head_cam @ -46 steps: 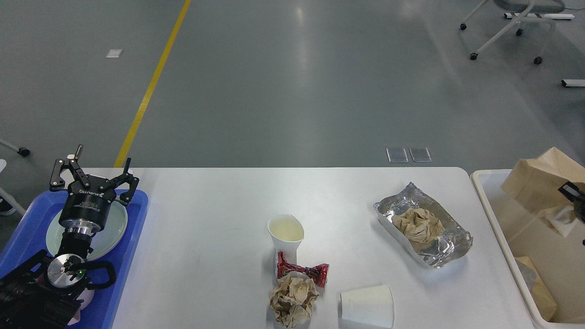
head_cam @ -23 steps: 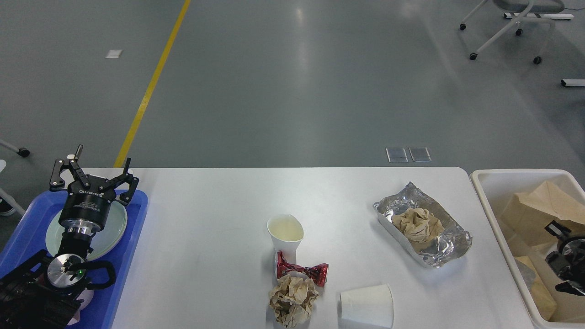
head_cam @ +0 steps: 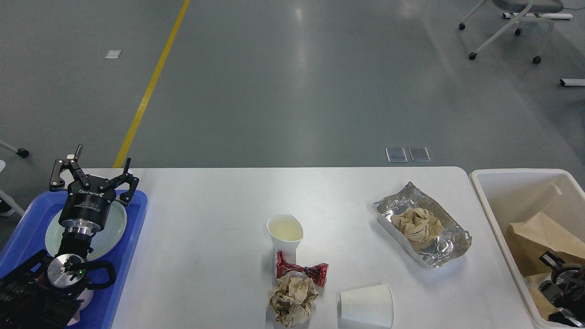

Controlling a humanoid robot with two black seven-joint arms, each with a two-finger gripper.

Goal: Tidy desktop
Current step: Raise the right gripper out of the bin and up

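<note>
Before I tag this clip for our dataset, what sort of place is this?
Likely a robotics lab or workshop hall: a grey floor with a yellow line, a wheeled chair, and a white desktop staged with trash.

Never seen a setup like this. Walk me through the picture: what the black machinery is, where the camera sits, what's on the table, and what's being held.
The camera sits in a humanoid robot's head, looking down at a white desktop. The black parts are its arms. The left gripper hangs open and empty over a pale plate in a blue tray. The right gripper sits low in a cream bin beside a brown paper bag; it is too dark to tell whether it is open. On the desktop lie an upright paper cup, a red wrapper, crumpled brown paper, a tipped white cup and a foil tray holding more crumpled paper.
</note>
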